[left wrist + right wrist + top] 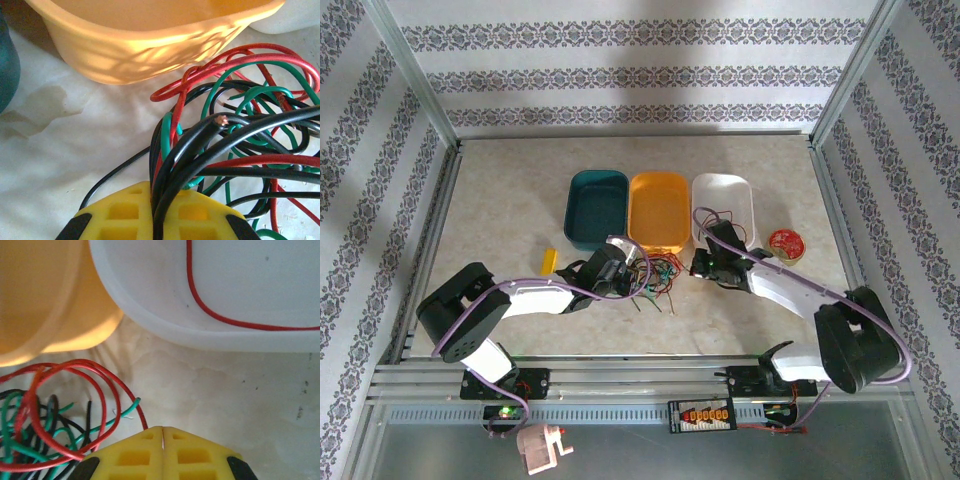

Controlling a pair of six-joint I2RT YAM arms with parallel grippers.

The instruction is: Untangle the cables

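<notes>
Cables point(200, 145) heaped in one red, green and black knot on the pale table point(510, 190), just in front of the orange tray point(659, 205). One bared copper tip poking up from a thick black strand. Several black strands, with green and red close beside them, running straight down into the left gripper point(152, 220), clenched on them between its yellow pads. One more red strand point(189, 260) apart from the knot, curving inside the white tray point(250, 275). Right gripper point(163, 452) clamped, yellow pads pressed flat together, low over bare table just right of the knot; a red loop ending right at its tip, pinched or merely touching, cannot tell. Further out, a teal tray point(597, 208) left of the orange one, a small yellow piece point(549, 260) near the left arm, a round red disc point(786, 243) right of the white tray.
</notes>
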